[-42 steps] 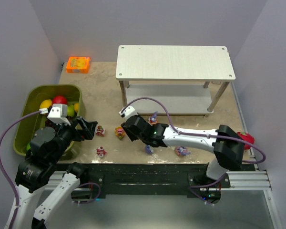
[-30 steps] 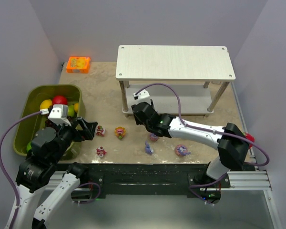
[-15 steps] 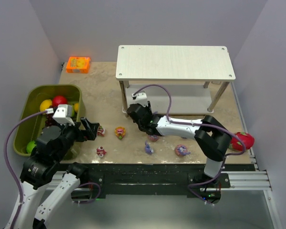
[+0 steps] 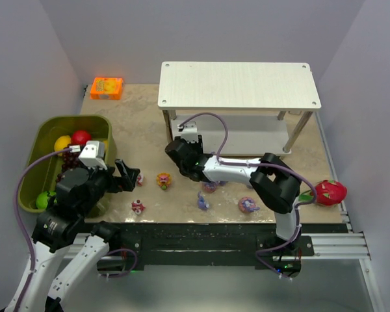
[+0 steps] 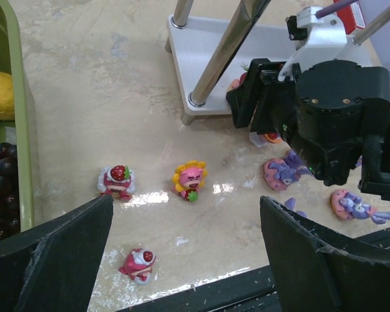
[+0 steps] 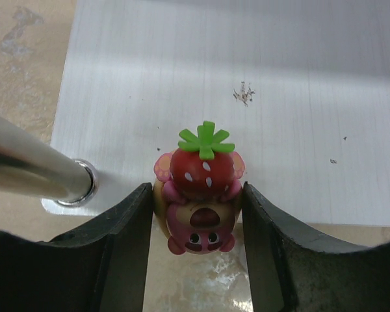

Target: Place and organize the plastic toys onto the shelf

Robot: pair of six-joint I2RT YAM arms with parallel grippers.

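Since the earlier frame the right gripper [image 6: 195,221] has swung from mid-table up to the shelf [image 4: 239,84]. It now sits at the lower board's front-left corner, jaws part-closed on a strawberry-capped pink toy [image 6: 205,170] that straddles the board's near edge, low centre in the wrist view. Placing is the step in hand; next it likely needs a push further over the board, then release. At lower left the left gripper [image 5: 185,201] hangs wide and empty beside the bin [image 4: 45,140]. Counted on the table [image 4: 136,117] — 3 cake figures [image 5: 117,182], at least 4 bunnies [image 5: 283,172]; 1 toy held; 1 shelf.
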